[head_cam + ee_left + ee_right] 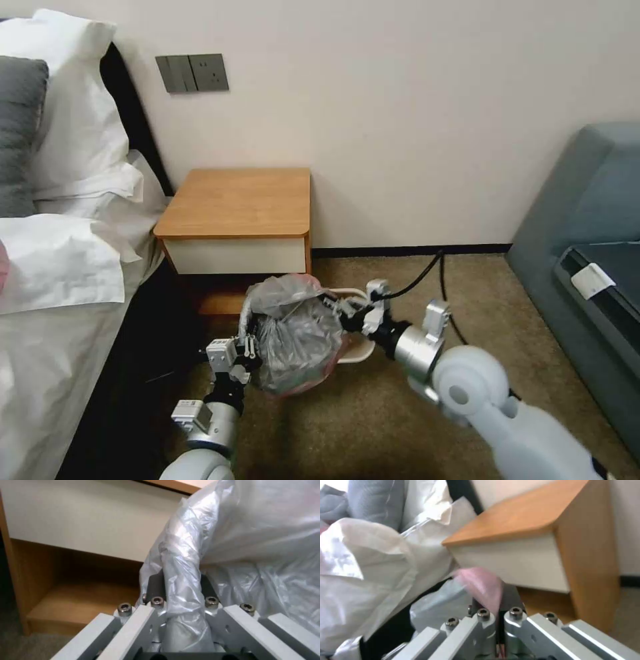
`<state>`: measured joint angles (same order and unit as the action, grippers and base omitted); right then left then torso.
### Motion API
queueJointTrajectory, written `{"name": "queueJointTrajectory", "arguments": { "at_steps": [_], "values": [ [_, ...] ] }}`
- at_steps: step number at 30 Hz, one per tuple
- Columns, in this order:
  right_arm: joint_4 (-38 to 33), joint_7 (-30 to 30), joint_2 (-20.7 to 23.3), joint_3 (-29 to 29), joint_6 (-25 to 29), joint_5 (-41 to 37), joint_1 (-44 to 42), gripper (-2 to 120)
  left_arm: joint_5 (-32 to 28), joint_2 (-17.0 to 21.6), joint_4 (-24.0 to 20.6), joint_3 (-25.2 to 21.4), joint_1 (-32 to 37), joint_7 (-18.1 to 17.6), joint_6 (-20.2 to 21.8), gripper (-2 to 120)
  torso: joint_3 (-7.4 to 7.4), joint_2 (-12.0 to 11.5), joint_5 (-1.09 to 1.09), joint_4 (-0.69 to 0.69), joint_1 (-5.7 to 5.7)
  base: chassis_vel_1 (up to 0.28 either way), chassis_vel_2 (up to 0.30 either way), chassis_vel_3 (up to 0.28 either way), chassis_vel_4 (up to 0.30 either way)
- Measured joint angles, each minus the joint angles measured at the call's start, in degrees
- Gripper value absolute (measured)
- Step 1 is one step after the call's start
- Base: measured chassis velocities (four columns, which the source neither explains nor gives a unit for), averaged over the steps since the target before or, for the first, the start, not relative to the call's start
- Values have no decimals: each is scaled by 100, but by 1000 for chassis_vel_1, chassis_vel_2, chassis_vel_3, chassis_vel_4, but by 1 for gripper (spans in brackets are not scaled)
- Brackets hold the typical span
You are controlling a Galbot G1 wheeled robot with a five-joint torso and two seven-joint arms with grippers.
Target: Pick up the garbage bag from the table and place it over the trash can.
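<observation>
The head view looks forward and down from above, the table mid-frame. Both wrist views sit close behind their fingers, facing the table's white drawer front. All 3 share the garbage bag.

Worktop lying bare, upper centre of head view, open air above it. Bed walling off whole left side of frame; dark gap between bed and worktop staying narrow. Garbage bag ballooning over trash can at lower centre, blocking approach to worktop's low shelf. Carpet lying open at lower centre and right of bin. Black cable looping through air from right wrist back to right arm. Grey sofa closing off right edge.
</observation>
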<state>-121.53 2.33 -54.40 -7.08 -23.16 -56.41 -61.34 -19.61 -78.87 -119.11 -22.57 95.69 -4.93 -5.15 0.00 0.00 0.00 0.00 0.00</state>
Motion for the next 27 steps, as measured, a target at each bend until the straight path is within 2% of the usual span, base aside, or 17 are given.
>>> {"name": "queueJointTrajectory", "arguments": {
  "at_steps": [5,11,13,19,20,23,24,26,27],
  "values": [
    [167,-263,223,-2,-402,-397,568,0,6,-45,-10,25,20,20,14,7,0,0,0,0,0,0,0,0,0],
    [608,-683,418,498,-1005,-776,1489,0,18,-82,-43,57,56,148,-73,7,1,0,0,2,0,0,0,0,0],
    [708,-1036,509,639,-1338,-1021,1828,0,-21,-117,-43,46,71,249,-164,7,0,0,0,1,0,0,0,0,0],
    [706,-1420,667,609,-1865,-1374,2035,0,-157,-203,-52,32,94,326,-223,7,1,0,0,0,0,0,0,0,0],
    [669,-1507,696,561,-1896,-1565,2021,2,-165,-225,-51,31,97,329,-226,7,0,0,0,0,0,0,0,0,0],
    [550,-2306,679,362,-1906,-2485,1906,17,-177,-251,-34,20,95,329,-227,7,0,0,0,0,0,0,0,0,0],
    [550,-2306,679,362,-1906,-2485,1906,17,-177,-251,-34,20,95,329,-227,7,0,0,0,0,0,0,0,0,0],
    [491,-2666,698,146,-1907,-2961,1764,28,-229,-253,-32,3,86,329,-216,7,0,0,0,0,0,0,0,0,0],
    [491,-2666,698,146,-1907,-2961,1764,28,-229,-253,-32,3,86,329,-216,7,0,0,0,0,0,0,0,0,0]
  ]
}}
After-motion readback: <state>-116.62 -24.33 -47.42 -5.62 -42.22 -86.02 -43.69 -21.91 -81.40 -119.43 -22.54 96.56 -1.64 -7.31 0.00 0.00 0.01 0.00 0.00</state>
